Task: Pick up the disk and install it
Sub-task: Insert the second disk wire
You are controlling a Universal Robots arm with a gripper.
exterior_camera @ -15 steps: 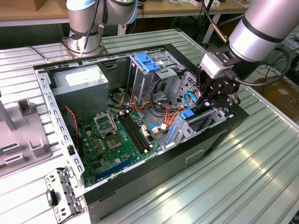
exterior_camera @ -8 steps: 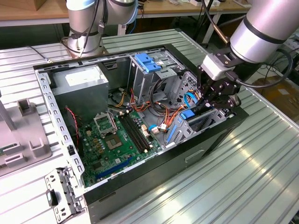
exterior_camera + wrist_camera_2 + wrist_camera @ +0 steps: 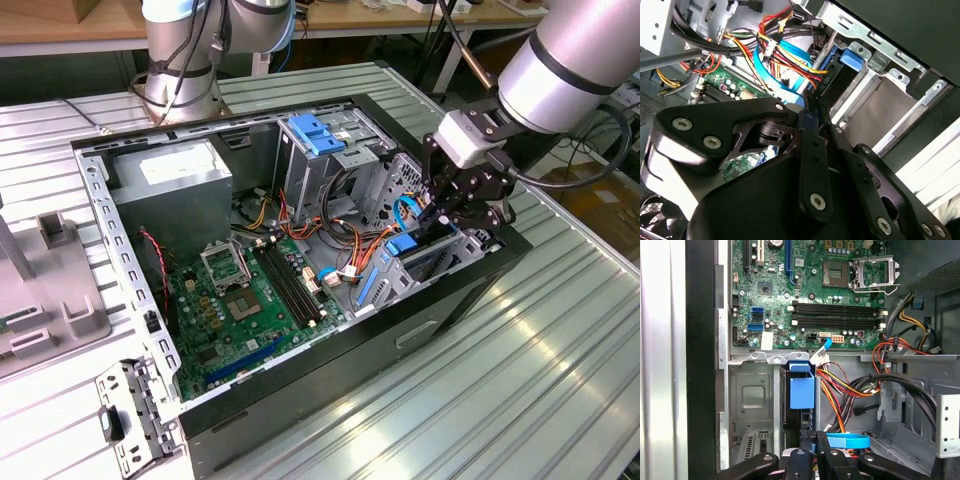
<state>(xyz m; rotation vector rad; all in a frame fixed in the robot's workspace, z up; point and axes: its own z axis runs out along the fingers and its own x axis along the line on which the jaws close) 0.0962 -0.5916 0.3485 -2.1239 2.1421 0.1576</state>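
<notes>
Disk (image 3: 802, 390) is sitting upright in the case's drive bay (image 3: 752, 405), mostly inserted, with the gripper (image 3: 815, 442) pinching narrowly on its edge, seating looking nearly finished.

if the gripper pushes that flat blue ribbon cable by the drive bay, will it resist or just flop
Probably flop: the blue ribbon cable is thin and already curves loosely just past the gripper, so it should bend aside. It looks light. It may spring back or snag on the bundled wires lying close by, rather than stay where pushed.

Green motherboard (image 3: 805, 295), blue-railed disk (image 3: 802, 390), black tool (image 3: 815, 450)
</notes>
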